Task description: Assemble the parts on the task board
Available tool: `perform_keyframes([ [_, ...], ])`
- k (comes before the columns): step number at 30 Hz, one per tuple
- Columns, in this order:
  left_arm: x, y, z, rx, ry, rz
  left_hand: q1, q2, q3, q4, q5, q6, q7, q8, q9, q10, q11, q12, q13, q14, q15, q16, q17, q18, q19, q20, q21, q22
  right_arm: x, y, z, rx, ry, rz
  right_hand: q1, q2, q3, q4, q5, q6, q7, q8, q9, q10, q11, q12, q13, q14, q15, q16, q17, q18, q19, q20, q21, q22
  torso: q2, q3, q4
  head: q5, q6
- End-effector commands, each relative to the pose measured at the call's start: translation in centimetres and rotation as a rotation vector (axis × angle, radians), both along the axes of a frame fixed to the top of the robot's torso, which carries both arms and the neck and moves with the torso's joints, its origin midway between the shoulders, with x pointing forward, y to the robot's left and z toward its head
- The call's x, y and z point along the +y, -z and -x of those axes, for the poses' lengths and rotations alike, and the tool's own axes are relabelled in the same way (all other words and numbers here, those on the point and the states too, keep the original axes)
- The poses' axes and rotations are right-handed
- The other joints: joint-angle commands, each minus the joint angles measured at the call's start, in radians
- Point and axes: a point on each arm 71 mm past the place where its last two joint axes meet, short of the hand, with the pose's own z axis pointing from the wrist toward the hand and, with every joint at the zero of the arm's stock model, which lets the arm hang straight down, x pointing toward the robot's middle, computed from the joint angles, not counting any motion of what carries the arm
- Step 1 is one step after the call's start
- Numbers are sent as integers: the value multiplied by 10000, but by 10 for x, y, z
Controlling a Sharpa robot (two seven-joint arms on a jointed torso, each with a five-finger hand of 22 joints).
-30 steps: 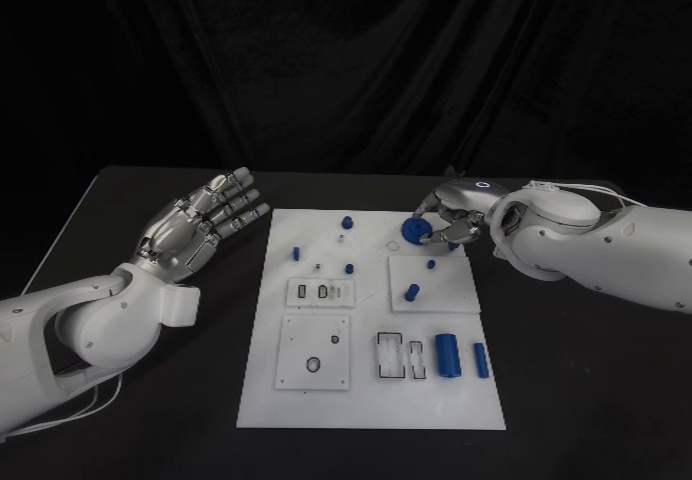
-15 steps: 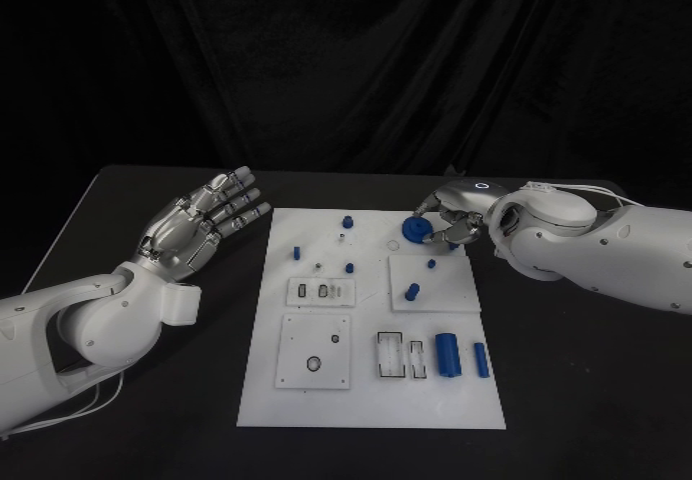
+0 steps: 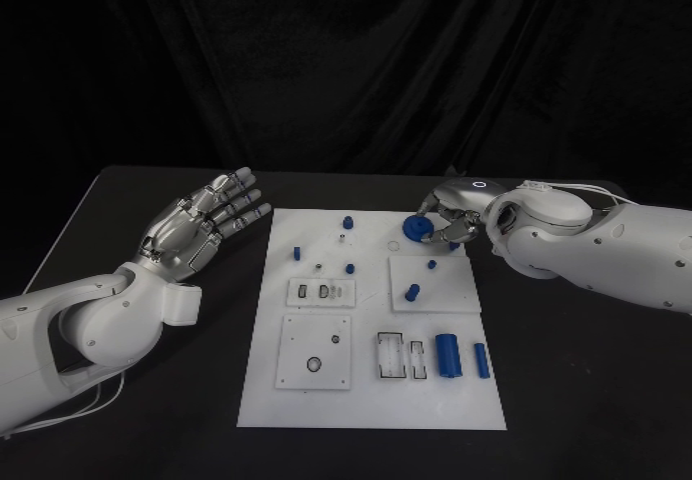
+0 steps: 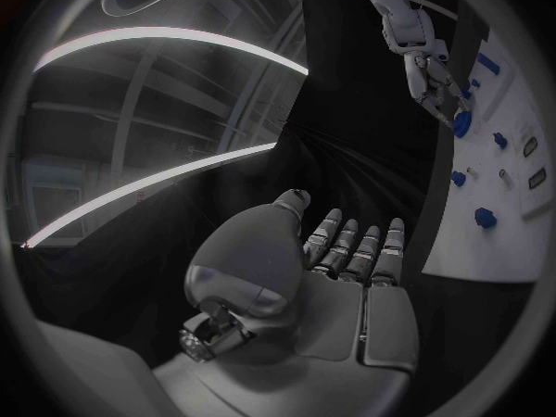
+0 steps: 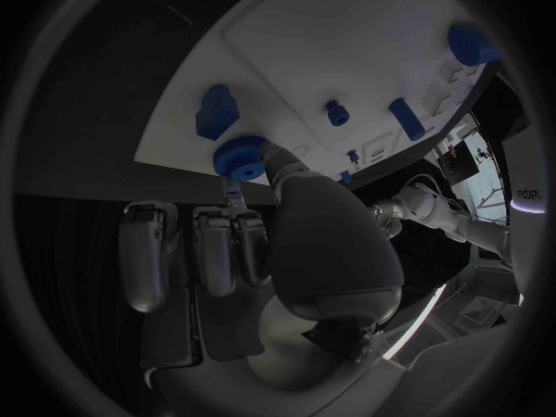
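Observation:
The white task board (image 3: 368,395) lies in the middle of the table. My right hand (image 3: 451,222) hovers over its far right corner and pinches a round blue ribbed part (image 3: 415,229). In the right wrist view the same blue ribbed part (image 5: 240,156) sits between thumb and a finger just above the board (image 5: 336,37). My left hand (image 3: 202,222) is raised, fingers straight and apart, empty, left of the board. It also appears as the left hand (image 4: 347,259) in the left wrist view, beside the board edge (image 4: 463,250).
Small blue pegs (image 3: 348,221) stand at the board's far end. A raised square plate (image 3: 454,290) carries two blue pieces. Two blue cylinders (image 3: 449,355) lie near the front right, beside slotted frames (image 3: 389,355). Another square plate (image 3: 313,372) sits front left.
My right hand with the blue ribbed part has shifted very slightly away from me. The left hand has not moved.

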Motion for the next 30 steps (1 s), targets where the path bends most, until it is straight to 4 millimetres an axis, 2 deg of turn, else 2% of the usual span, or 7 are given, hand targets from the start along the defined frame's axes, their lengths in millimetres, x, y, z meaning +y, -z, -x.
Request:
perform_keyframes([
  [1,0,-3,1,-420,11,380,-17,51,65,-18,58,53,215,34,13,34,29,5,10,-32,-20,64,15,146,-30,48,18,11,-1,5,1,48,52,162,-22,195,32,-48,-29,995,-473,573,576,1044,-115,26,2631,1055,-116,25,2631,-98,257,-101,-58,1900,-1,0,-8,9,-9],
  [7,0,-2,0,-392,23,366,-19,55,74,-20,59,49,225,35,12,35,34,11,11,-33,-16,64,14,147,-31,52,18,12,0,6,1,103,-39,187,-55,209,2,-86,-131,1285,-527,732,783,1044,-156,26,2631,1055,-165,25,2631,-80,208,-148,-115,1856,-5,-1,4,4,-10],
  [14,1,-1,0,-370,25,355,-16,63,87,-26,63,41,232,34,10,31,39,7,10,-33,-12,69,15,148,-33,55,18,12,-1,6,2,154,-139,208,-306,64,-125,0,-225,567,-432,325,772,1044,-95,26,2631,1055,-131,25,2631,-30,56,-136,-280,1724,-1,-5,-4,10,13],
  [21,1,-1,0,-357,33,357,-8,64,111,-48,66,33,242,33,8,26,47,6,9,-34,-8,72,15,149,-36,60,18,12,-1,6,2,76,-195,148,-409,-70,-193,20,-554,-202,-357,-136,665,1044,-29,26,2631,1055,-66,25,2631,-9,4,-76,-364,1684,-3,-10,-9,18,24],
  [30,1,-1,0,-367,28,373,1,65,135,-70,70,45,244,39,8,29,58,20,11,-32,-2,83,17,150,-30,65,25,15,-1,3,4,-229,-167,-76,-500,-151,-286,60,-802,-496,-366,-310,596,1044,-33,26,2631,1055,-66,25,2631,-15,31,-68,-358,1709,-4,-2,-3,30,42],
])
